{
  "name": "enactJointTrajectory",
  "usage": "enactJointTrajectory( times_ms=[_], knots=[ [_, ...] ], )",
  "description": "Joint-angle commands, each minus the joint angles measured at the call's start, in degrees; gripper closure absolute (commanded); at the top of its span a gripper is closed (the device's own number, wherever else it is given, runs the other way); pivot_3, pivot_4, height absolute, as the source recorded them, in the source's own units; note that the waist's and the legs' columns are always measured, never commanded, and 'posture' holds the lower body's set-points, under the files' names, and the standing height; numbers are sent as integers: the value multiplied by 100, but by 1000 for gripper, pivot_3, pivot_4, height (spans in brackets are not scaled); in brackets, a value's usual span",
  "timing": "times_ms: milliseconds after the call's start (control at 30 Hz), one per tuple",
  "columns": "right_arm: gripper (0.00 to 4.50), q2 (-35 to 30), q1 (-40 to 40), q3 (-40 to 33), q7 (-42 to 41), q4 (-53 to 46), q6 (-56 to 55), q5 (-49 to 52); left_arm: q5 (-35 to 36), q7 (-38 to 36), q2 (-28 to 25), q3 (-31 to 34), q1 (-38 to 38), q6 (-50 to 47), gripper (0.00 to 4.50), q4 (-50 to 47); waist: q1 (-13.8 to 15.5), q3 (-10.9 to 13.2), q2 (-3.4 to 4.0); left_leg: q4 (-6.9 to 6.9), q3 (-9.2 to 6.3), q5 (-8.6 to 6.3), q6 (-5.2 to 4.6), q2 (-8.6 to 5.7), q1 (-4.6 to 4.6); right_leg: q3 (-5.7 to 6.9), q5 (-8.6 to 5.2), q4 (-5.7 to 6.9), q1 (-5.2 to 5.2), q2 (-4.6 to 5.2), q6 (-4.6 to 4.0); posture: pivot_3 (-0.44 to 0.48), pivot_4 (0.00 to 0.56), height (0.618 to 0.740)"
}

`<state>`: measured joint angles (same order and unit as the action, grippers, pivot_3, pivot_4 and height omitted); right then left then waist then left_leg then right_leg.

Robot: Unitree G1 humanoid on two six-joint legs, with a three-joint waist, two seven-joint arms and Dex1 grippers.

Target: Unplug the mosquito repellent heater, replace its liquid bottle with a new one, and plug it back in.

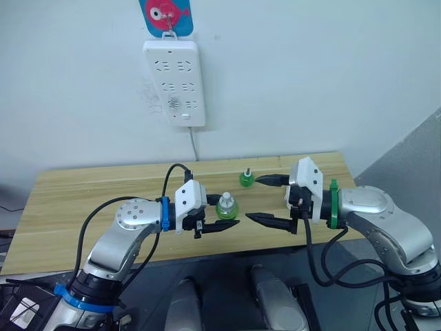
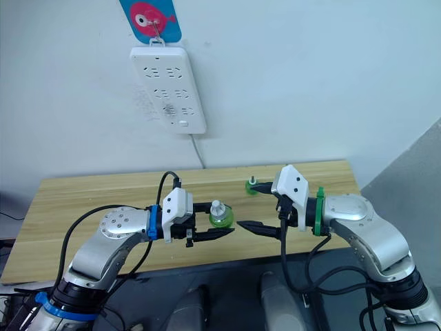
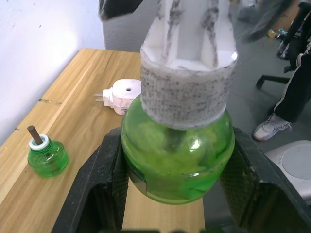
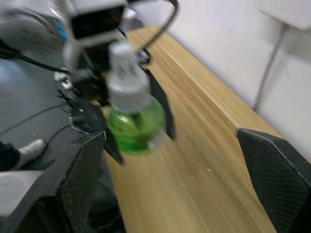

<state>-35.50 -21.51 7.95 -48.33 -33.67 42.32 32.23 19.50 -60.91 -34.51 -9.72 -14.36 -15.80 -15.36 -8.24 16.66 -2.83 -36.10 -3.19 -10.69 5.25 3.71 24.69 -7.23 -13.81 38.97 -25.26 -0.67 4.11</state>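
My left gripper (image 1: 224, 210) is shut on the new one (image 1: 226, 206), a round green bottle with a white cap, held upright well above the table's front part. My right gripper (image 1: 252, 199) stands open right of it, its fingers spread above and below the level of that bottle and not touching it. The capless liquid bottle (image 1: 247, 178), with its bare wick, stands on the table just behind the right gripper's upper finger. The white mosquito repellent heater (image 3: 124, 95) lies on its side on the wood, prongs showing, unplugged, beyond the held bottle in the left wrist view.
A white power strip (image 1: 174, 83) hangs on the wall above the wooden table (image 1: 83, 200), its cord running down behind the table. A person's leg and shoe (image 3: 272, 128) stand on the floor past the table's end.
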Motion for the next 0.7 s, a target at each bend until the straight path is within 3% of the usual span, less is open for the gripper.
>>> enactJointTrajectory(
  times_ms=[33, 233, 300, 367, 633, 700],
  knots=[
    [0, 337, -252, 91, 313, -333, 254, 306, 38, -68, 4, -27, -70, 101, 2272, -134, 2, 0, 0, 0, 0, 0, 0, 0, 0, 0, 0, -1, 0, 0, 0, -176, 241, 740],
    [0, 843, -565, 406, 695, -126, 406, 192, 19, -84, 33, -60, -98, 92, 2272, -132, 5, 0, 0, -1, 1, 0, 0, -1, 2, -1, 0, -3, 0, 1, 0, -175, 241, 740],
    [374, 957, -636, 487, 761, -17, 404, 154, 15, -85, 45, -65, -100, 85, 2272, -136, 7, 0, 0, 0, 1, 0, 0, 0, 3, 0, 0, -5, 0, 1, 1, -169, 241, 740],
    [898, 999, -679, 564, 735, 49, 369, 126, 16, -79, 58, -59, -103, 69, 2272, -140, 11, 0, 0, 1, 1, 0, 0, 0, 3, 1, 0, -4, -2, 1, 0, -165, 240, 740],
    [3859, 859, -781, 721, 442, 52, 173, 18, 18, -35, 54, 4, -51, 20, 2272, -178, 16, 0, 0, 1, 1, 0, 0, 0, 3, 1, 0, -4, -1, 1, 0, -157, 236, 740],
    [4223, 822, -795, 705, 384, 32, 106, 38, 20, -18, 53, 17, -30, 3, 2272, -179, 16, 0, 0, 1, 0, 0, 0, 0, 3, 2, 0, -4, -1, 1, 0, -160, 235, 740]
  ],
)
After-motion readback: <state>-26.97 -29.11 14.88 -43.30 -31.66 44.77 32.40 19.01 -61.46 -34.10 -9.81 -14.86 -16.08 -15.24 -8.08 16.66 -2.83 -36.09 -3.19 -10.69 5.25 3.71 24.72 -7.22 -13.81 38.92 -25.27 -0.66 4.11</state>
